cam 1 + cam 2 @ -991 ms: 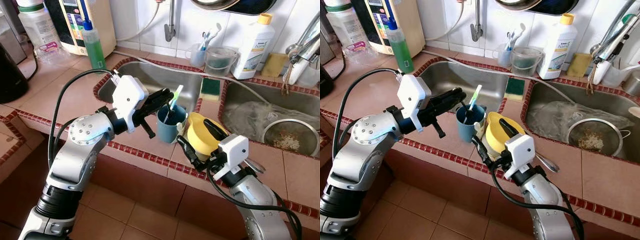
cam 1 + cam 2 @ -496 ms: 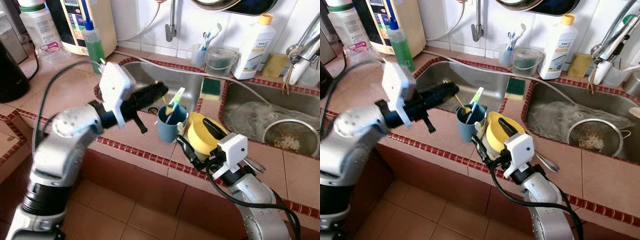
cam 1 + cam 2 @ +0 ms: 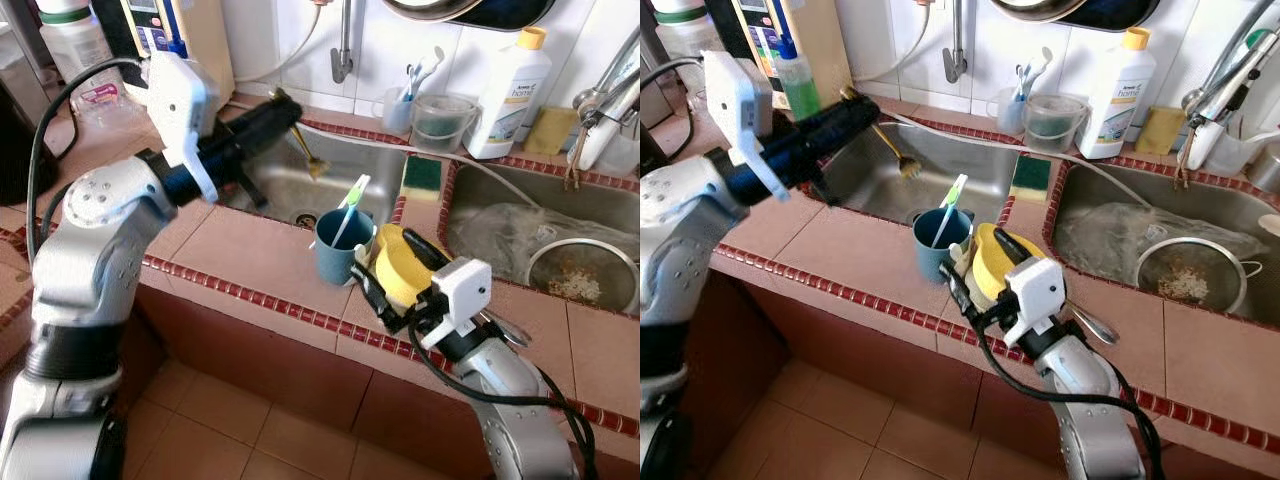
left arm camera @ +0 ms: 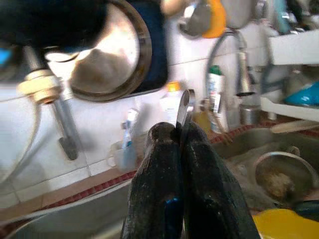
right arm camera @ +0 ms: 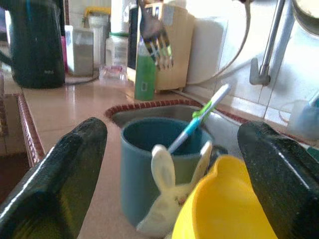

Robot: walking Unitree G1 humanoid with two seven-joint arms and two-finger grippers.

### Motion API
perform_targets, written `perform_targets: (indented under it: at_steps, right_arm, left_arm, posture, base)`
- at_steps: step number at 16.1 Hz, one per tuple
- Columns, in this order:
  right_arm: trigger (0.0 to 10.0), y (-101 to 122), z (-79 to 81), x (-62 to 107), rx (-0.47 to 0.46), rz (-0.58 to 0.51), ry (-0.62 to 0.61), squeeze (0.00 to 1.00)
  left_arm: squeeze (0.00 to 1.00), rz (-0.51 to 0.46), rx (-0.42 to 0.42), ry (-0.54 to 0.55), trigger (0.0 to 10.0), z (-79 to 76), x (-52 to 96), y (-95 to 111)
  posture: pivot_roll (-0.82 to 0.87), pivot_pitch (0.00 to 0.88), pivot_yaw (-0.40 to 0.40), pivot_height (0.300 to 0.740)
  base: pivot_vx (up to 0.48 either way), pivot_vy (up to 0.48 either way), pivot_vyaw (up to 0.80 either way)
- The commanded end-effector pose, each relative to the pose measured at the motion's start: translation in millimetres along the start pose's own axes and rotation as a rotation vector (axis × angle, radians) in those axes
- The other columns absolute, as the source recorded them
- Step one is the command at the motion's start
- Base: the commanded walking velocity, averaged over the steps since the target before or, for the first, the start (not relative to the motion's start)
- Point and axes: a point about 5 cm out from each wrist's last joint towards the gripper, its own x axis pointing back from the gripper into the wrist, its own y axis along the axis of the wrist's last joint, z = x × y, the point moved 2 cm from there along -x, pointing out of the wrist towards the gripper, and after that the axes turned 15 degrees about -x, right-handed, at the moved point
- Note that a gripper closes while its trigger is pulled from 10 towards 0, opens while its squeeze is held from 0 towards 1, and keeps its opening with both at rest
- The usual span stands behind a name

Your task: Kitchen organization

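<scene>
My left gripper [image 3: 282, 108] is shut on the handle of a gold-toned fork [image 3: 306, 150], held in the air over the left sink basin [image 3: 270, 185], tines pointing down. In the left wrist view the fork handle [image 4: 184, 107] sticks out between the closed fingers. A blue cup [image 3: 340, 252] with a green-and-white toothbrush [image 3: 348, 205] stands on the tiled counter. Right beside it lies a yellow cup [image 3: 398, 272]. My right gripper [image 3: 395, 275] is open, its two fingers [image 5: 65, 174] spread on either side of the yellow cup [image 5: 224, 204].
A green soap bottle [image 3: 798, 85] and a black kettle [image 5: 37, 45] stand on the left counter. Behind the sinks are a sponge [image 3: 421, 175], a clear tub [image 3: 440, 120], a white detergent bottle [image 3: 510, 90] and a tap [image 3: 342, 45]. The right sink holds a strainer [image 3: 580, 275].
My left gripper has drawn the fork up out of the blue cup and carried it up and to the left, over the left sink. The right gripper has hardly moved.
</scene>
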Motion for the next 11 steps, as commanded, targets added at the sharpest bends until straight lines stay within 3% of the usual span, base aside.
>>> perform_targets:
  at_steps: [1,5,9,11]
  right_arm:
    - [10.0,13,0.8,-5.2,-0.016,-0.037,-0.005,0.00]
    - [10.0,38,-6.0,-7.7,-0.007,-0.096,-0.046,0.00]
    - [10.0,48,-11.4,-7.2,-0.001,-0.135,-0.081,0.00]
    - [10.0,65,-26.2,-6.4,0.054,-0.211,-0.189,0.00]
  left_arm:
    - [0.00,-0.023,0.013,0.050,10.0,8.9,-4.1,-3]
    - [0.00,0.013,0.079,0.139,10.0,11.1,-12.2,-33]
    - [0.00,0.035,0.099,0.197,10.0,16.0,-13.8,-45]
    - [0.00,0.156,0.060,0.307,10.0,23.6,-12.4,-71]
  posture:
    - [-0.19,0.060,0.040,0.740]
    - [-0.22,0.048,0.051,0.740]
    - [-0.24,0.039,0.061,0.740]
    - [-0.25,0.026,0.070,0.740]
  base:
    - [0.000,0.000,0.00]
    - [0.000,0.000,0.00]
    - [0.000,0.000,0.00]
    - [0.000,0.000,0.00]
